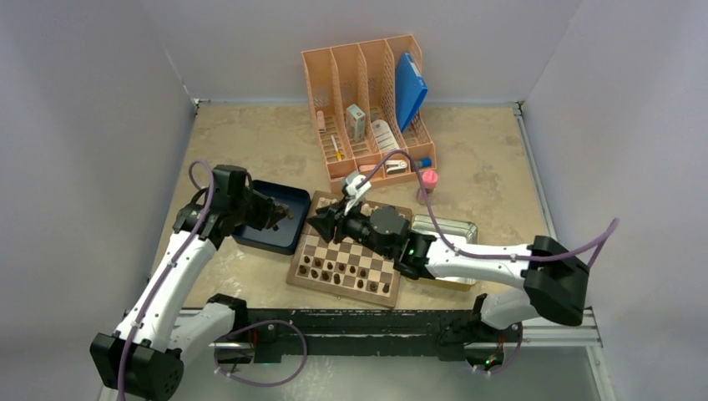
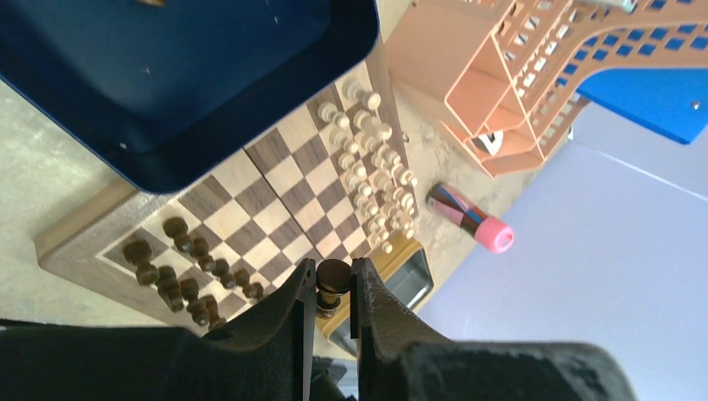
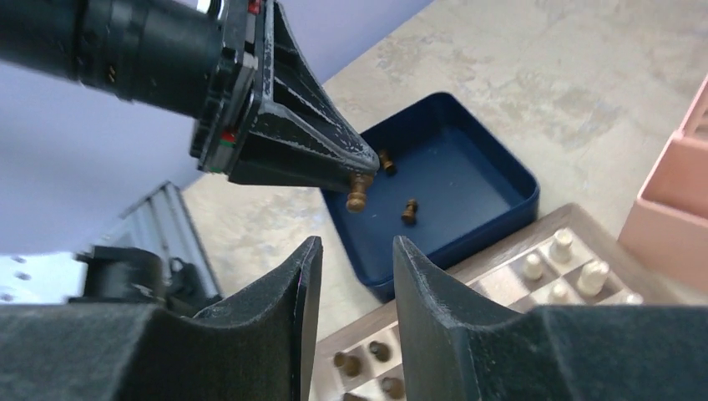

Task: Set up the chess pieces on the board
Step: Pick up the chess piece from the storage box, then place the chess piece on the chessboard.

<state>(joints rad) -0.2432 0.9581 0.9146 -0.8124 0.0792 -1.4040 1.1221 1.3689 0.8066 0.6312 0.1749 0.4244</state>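
My left gripper (image 2: 334,264) is shut on a dark brown chess piece (image 2: 333,282), held in the air above the blue tray (image 1: 269,236). From the right wrist view that piece (image 3: 359,194) hangs from the left fingertips (image 3: 355,160), and two more dark pieces (image 3: 409,210) lie in the tray (image 3: 488,171). The board (image 1: 308,280) carries dark pieces (image 2: 192,267) along its near rows and pale pieces (image 2: 371,159) along its far rows. My right gripper (image 3: 355,244) stands open and empty above the board's far-left corner, beside the tray.
An orange file organiser (image 1: 371,100) stands behind the board. A pink-capped tube (image 1: 429,182) stands next to it. A shiny metal tin (image 1: 447,230) sits at the board's right side, under the right arm. The two grippers are close together.
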